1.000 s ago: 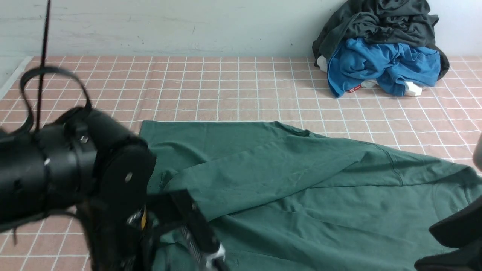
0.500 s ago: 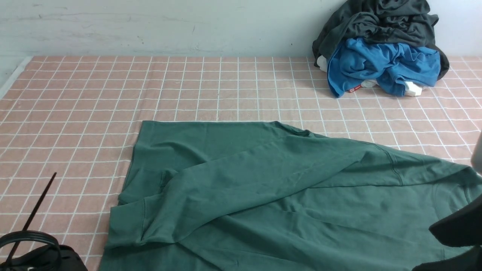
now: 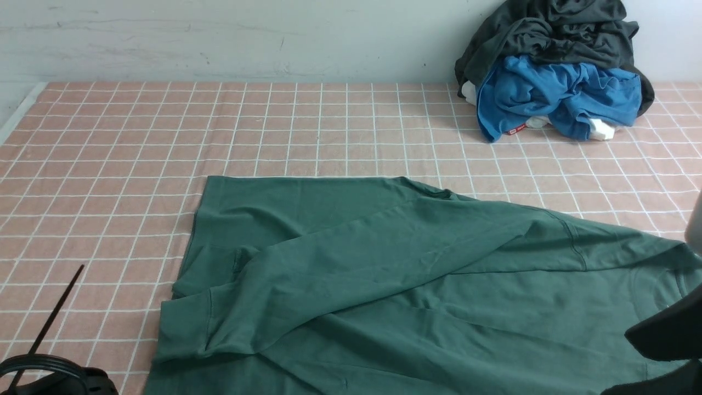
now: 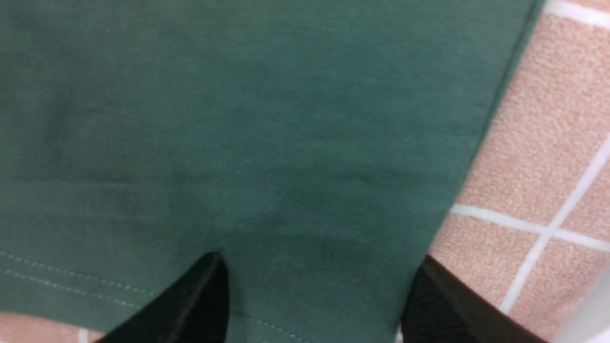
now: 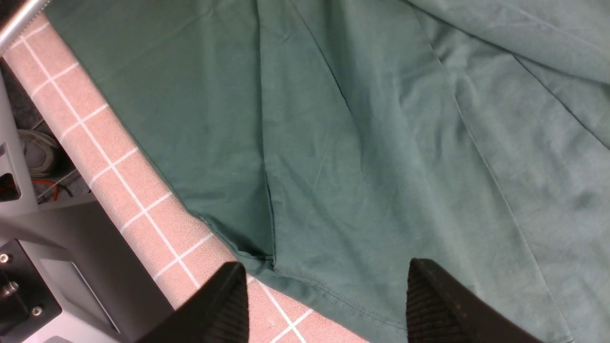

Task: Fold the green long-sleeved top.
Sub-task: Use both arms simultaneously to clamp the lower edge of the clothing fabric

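Hovering released over the green long-sleeved top (image 3: 384,263), left end effector (image 4: 320,259) and right end effector (image 5: 325,264) might pinch one layer; crooked fold.

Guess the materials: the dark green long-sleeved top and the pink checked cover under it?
Dark green long-sleeved top: looks like matte knit jersey, probably cotton; soft drape, no sheen, stitched hem line in the left wrist view. Pink checked cover: seems a napped, towel-like cloth with white grid lines; fuzzy surface up close. Fibre unconfirmed for both.
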